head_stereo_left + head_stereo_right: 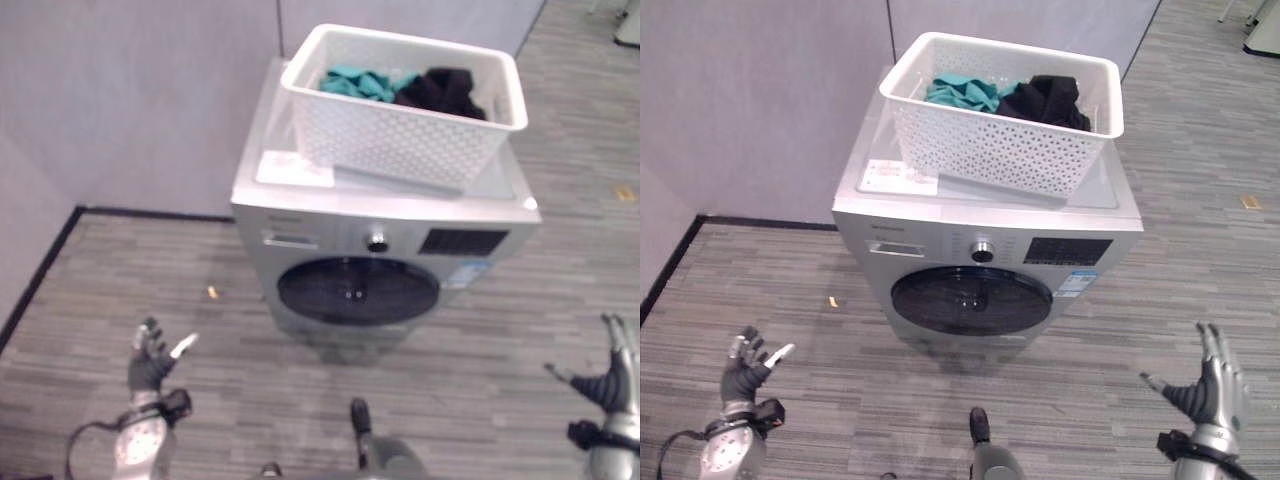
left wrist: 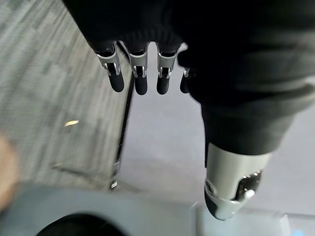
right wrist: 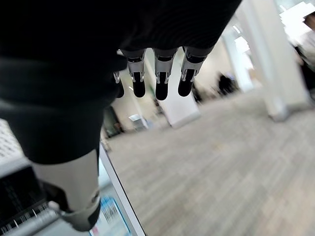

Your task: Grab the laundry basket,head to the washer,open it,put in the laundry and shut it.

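A white perforated laundry basket [image 1: 400,135] stands on top of the silver washer [image 1: 330,245], holding a teal garment [image 1: 360,82] and a black garment [image 1: 440,92]. The washer's round dark door [image 1: 357,291] is closed. My left hand [image 1: 152,362] is raised at the washer's left, fingers straight and open, holding nothing. My right hand [image 1: 612,377] is raised at the washer's right, also open and empty. Both hands are in front of the basket and apart from the washer.
A grey partition wall [image 1: 130,100] runs behind and to the left of the washer. A white sheet [image 1: 295,168] lies on the washer top beside the basket. A small orange scrap [image 1: 212,292] lies on the striped floor left of the washer.
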